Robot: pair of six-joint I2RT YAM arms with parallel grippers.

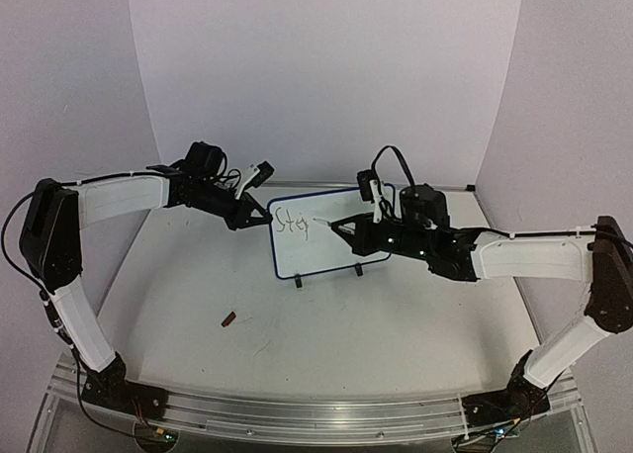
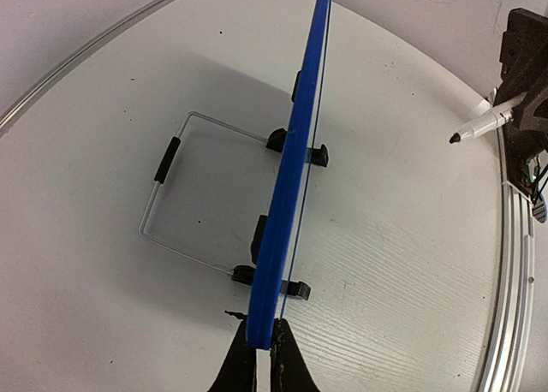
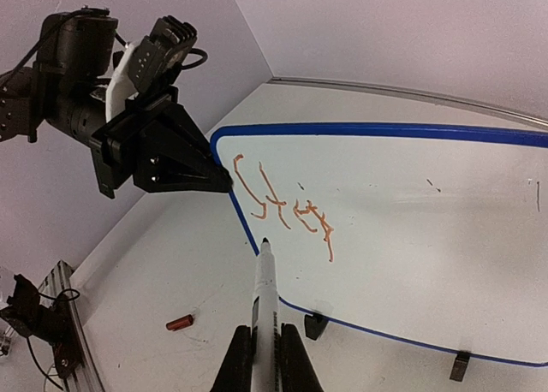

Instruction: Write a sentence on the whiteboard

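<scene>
Edge of whiteboard (image 1: 312, 257) is being clamped by left gripper (image 2: 264, 358). Marker (image 3: 264, 281) is being gripped tight in right gripper (image 3: 265, 362), w/ tip just ahead of its fingers, off the board to the right of the sentence (image 3: 287, 208). Risk: board being tipped back by excess pen pressure, or wet strokes being smeared.

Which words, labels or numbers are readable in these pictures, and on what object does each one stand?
"Stay": orange handwriting on the whiteboard, near its left edge; the last letter is rough.
No other readable text anywhere.
</scene>
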